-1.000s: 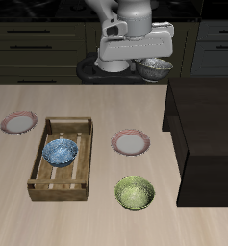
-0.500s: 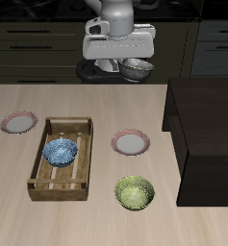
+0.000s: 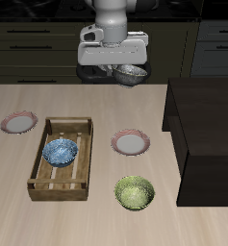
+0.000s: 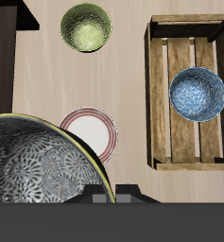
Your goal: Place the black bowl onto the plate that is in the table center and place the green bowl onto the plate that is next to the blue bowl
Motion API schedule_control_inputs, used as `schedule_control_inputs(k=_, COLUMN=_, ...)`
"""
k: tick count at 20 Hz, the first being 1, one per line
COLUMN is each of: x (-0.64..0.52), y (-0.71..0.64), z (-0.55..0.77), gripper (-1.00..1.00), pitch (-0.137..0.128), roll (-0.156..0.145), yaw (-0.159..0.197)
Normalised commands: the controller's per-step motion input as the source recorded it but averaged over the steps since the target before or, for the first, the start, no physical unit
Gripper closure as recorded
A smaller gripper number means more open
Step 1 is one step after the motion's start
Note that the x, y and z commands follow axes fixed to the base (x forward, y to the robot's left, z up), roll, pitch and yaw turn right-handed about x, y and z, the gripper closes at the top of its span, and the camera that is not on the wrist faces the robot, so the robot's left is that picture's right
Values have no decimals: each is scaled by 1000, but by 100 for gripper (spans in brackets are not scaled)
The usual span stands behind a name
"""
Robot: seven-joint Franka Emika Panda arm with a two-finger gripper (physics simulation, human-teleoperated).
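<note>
The gripper (image 3: 125, 69) is riding high above the back of the table (image 3: 96, 216), carrying the black bowl (image 3: 131, 73); its fingers are closing on the bowl's rim, though how wide they are standing cannot be told, since the bowl is hiding them. Compared with a second ago, the arm has been sliding sideways along the back edge, and the bowl, then hanging over the dark counter gap nearer the dark block (image 3: 204, 135), is now sitting closer to the line of the centre plate (image 3: 131, 143).

In the wrist view the black bowl (image 4: 43, 161) is filling much of the frame, its speckled grey inside facing the camera, and its rim is overlapping part of the pink-rimmed plate (image 4: 93, 130) far below. The green bowl (image 4: 87, 27) is lying beyond that plate, well apart from the claw. The wooden crate (image 4: 189, 90) is standing beside the plate with the blue bowl (image 4: 198, 95) inside it. A second plate (image 3: 18, 122) is resting beyond the crate. Bare tabletop is showing all round the centre plate, between crate and block.
</note>
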Motion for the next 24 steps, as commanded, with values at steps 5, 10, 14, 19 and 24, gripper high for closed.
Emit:
schedule_control_inputs(k=5, x=170, y=37, z=-264, gripper=100, pitch=38, roll=-4, yaw=-8)
schedule_control_inputs(k=10, x=82, y=122, z=-248, gripper=100, pitch=27, roll=12, yaw=-6)
schedule_control_inputs(k=14, x=58, y=142, z=-404, gripper=100, pitch=49, roll=23, yaw=18)
schedule_control_inputs(k=19, x=33, y=42, z=-344, gripper=100, pitch=36, roll=3, yaw=3)
schedule_control_inputs(k=24, x=47, y=-33, z=-272, gripper=100, pitch=35, roll=-6, yaw=-16)
